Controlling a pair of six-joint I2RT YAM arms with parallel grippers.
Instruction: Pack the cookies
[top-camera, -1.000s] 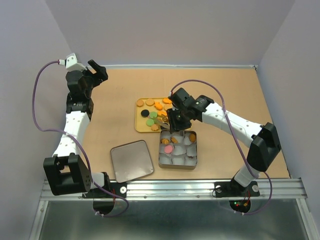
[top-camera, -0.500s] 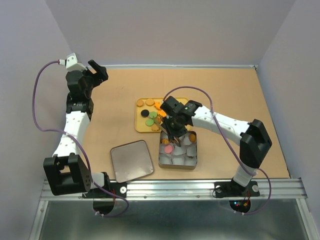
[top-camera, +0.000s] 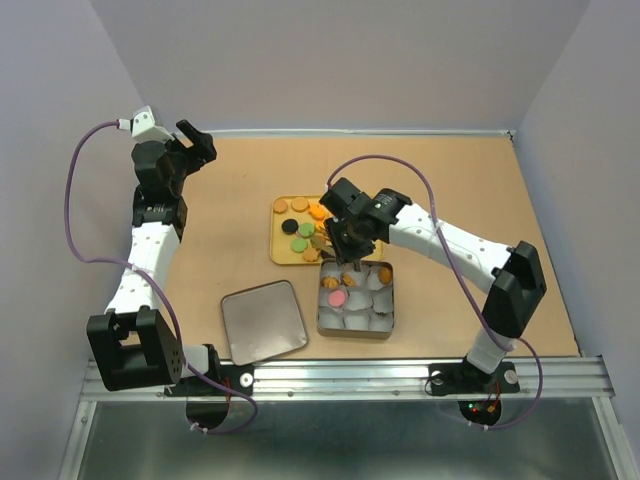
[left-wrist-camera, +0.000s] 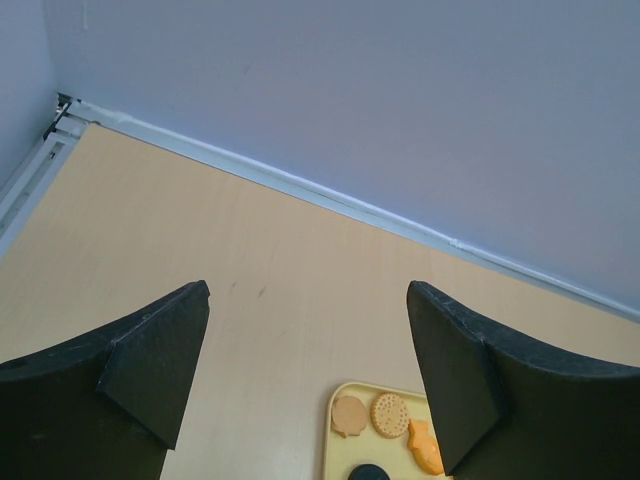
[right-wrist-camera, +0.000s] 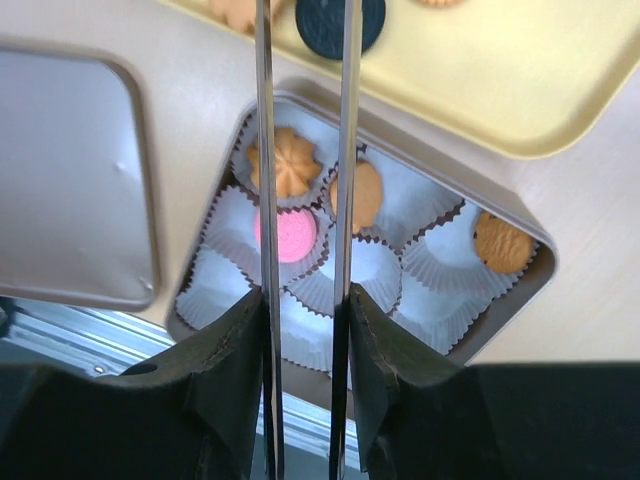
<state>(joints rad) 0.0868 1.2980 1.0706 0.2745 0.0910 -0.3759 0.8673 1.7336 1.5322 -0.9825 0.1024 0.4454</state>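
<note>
Cookies (top-camera: 297, 229) in tan, green and black lie on a yellow tray (top-camera: 279, 256). Just in front of it is a tin (top-camera: 355, 331) lined with white paper cups. Four of its cups hold cookies: an orange star-like one (right-wrist-camera: 293, 160), a pink one (right-wrist-camera: 298, 234) and two tan ones (right-wrist-camera: 367, 195). My right gripper (top-camera: 345, 243) hangs over the tin's far edge, shut on metal tongs (right-wrist-camera: 265, 150). The tongs' tips run out of the wrist view, so I cannot tell if they hold anything. My left gripper (top-camera: 195, 143) is open and empty at the far left, high above the table.
The tin's lid (top-camera: 263, 319) lies flat to the left of the tin. The left wrist view shows the tray's corner (left-wrist-camera: 336, 440) with tan cookies (left-wrist-camera: 388, 413) below the open left gripper (left-wrist-camera: 305, 370). Walls close the table at the back and sides.
My right arm has shifted only slightly and is over the tin's far edge, next to the tray. The tong blades have closed in slightly. The left arm has not moved.
</note>
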